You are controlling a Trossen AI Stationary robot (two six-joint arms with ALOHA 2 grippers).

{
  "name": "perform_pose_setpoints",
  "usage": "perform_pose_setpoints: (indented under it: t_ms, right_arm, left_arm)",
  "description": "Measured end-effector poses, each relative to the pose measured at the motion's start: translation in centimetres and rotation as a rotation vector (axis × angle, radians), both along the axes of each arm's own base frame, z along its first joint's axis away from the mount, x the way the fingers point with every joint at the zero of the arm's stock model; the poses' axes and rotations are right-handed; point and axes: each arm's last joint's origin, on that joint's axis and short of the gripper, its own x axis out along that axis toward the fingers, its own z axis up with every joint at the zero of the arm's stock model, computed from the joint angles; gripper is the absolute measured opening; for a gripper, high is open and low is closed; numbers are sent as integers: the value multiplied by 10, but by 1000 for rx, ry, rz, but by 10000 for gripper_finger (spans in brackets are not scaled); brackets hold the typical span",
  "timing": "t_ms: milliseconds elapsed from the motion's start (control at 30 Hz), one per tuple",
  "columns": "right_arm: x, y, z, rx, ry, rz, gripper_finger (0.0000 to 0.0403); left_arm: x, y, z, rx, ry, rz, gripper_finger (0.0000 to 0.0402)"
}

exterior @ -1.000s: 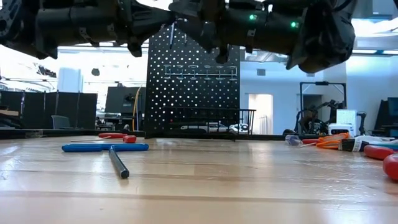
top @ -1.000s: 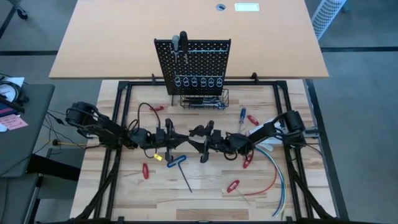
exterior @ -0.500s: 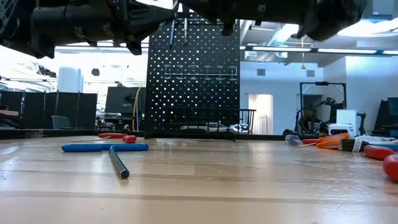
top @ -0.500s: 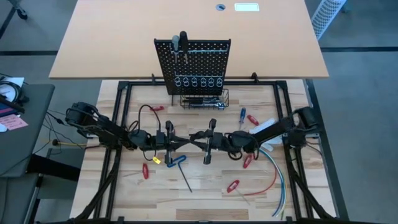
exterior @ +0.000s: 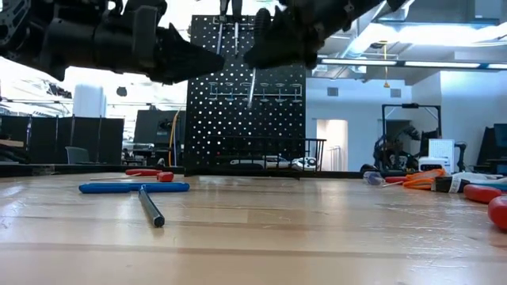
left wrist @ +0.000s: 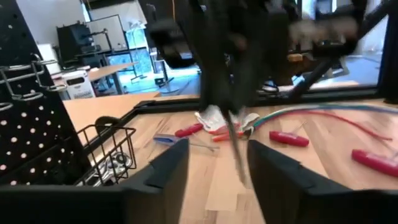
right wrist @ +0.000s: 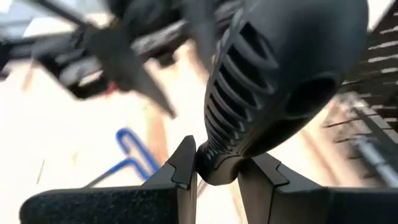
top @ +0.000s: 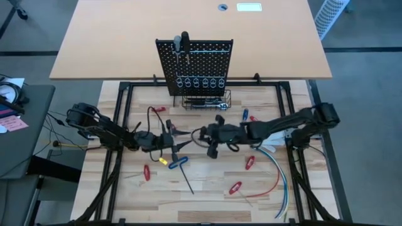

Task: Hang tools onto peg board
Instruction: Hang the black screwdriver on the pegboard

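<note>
Carrying a black-handled screwdriver, the right gripper has its fingers closed on the ribbed grip, as the right wrist view shows, and the low view has the thin shaft hanging down in front of the peg board. That puts the work at the transport step: 1 tool is in hand above the middle of the worktop, not yet seated on the board, which stands upright at the far edge with a dark-handled tool already on it and a basket at its base. My reading is that the next move calls for bringing the shaft to the left gripper, which closes on it as the right one lets go. The left gripper hovers just beside the right one with its fingers spread and holding nothing. Below it on the worktop lies the blue T-handle hex key, with red-handled tools toward the near edge.
</note>
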Motion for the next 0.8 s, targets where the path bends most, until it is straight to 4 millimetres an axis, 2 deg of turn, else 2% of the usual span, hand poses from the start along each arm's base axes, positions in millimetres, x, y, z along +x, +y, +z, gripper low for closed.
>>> perform_pose_setpoints:
  t_ms: [100,233,400,600,700,800]
  right_arm:
    - [12,4,-15,-30,49,82,78]
    - [28,7,-43,-75,121,109,78]
    - [45,9,-44,-111,107,128,78]
    - [47,15,-42,-135,106,154,78]
    - [46,16,-42,-141,109,161,78]
    - [45,19,-44,-156,119,174,82]
  left_arm:
    - [2,0,7,-23,-32,-12,204]
    - [7,-3,12,-46,-48,-87,247]
    - [14,-5,16,-73,-30,-90,272]
    - [21,-6,15,-66,42,-84,266]
    - [21,-6,16,-66,35,-83,240]
    - [21,-6,16,-66,39,-87,197]
